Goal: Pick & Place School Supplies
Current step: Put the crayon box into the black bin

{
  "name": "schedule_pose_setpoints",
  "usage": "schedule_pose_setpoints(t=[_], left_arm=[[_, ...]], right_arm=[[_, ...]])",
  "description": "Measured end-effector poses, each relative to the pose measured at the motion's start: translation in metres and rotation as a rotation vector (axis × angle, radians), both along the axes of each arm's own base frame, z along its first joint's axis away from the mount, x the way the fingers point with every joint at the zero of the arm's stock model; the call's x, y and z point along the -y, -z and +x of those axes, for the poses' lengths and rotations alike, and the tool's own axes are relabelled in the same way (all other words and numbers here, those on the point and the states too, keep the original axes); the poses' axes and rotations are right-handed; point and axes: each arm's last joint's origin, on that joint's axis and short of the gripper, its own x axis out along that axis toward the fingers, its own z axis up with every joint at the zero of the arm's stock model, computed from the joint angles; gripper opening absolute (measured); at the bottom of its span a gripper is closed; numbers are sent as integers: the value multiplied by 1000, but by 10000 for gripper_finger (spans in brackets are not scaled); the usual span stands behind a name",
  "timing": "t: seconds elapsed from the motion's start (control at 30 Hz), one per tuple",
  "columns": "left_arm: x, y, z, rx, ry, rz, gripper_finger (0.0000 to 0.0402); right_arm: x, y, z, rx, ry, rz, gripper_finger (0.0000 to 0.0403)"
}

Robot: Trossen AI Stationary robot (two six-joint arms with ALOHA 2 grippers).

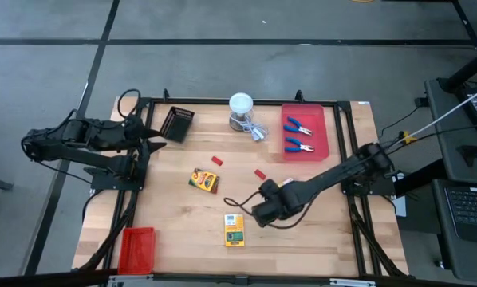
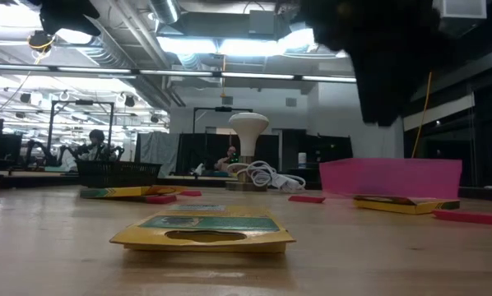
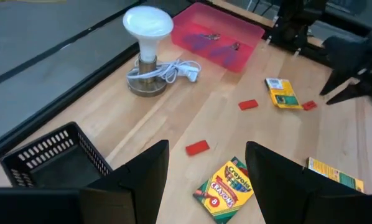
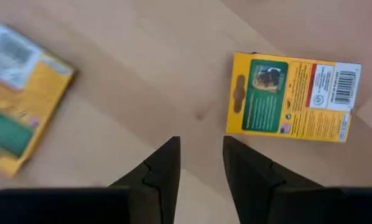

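Note:
Three crayon boxes lie flat on the wooden table: one [image 1: 204, 180] face up at centre, one [image 1: 234, 229] back side up near the front edge, and one [image 1: 285, 184] half hidden beside my right arm. Two blue-handled pliers [image 1: 298, 126] [image 1: 299, 146] lie in the pink-red tray [image 1: 322, 119]. Small red blocks [image 1: 217, 160] [image 1: 260, 174] lie on the table. My right gripper [image 1: 254, 213] hovers open, pointing down, beside the front box [image 4: 292, 96] with only bare wood between its fingers [image 4: 201, 149]. My left gripper [image 3: 204, 155] waits open at the table's left edge.
A white round-topped lamp [image 1: 241, 108] with a coiled cord stands at the far edge. A black mesh basket [image 1: 177, 123] sits far left, and a flat red tray [image 1: 137, 247] lies at the near left corner. Bare wood lies between the boxes.

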Motion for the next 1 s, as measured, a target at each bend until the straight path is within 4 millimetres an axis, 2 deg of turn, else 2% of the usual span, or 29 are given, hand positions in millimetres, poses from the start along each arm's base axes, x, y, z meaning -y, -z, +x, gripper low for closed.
schedule_pose_setpoints(t=[0.4, 0.7, 1.0], left_arm=[[2, 0, -2, 23, 32, -83, 210], [3, -6, 2, 81, 83, -75, 210], [4, -10, 4, 137, 108, -108, 210]], right_arm=[[-6, 34, 6, -61, 117, -74, 123], [-9, 65, 10, -151, 116, -101, 123], [-6, 68, 9, -159, 119, -163, 123]])
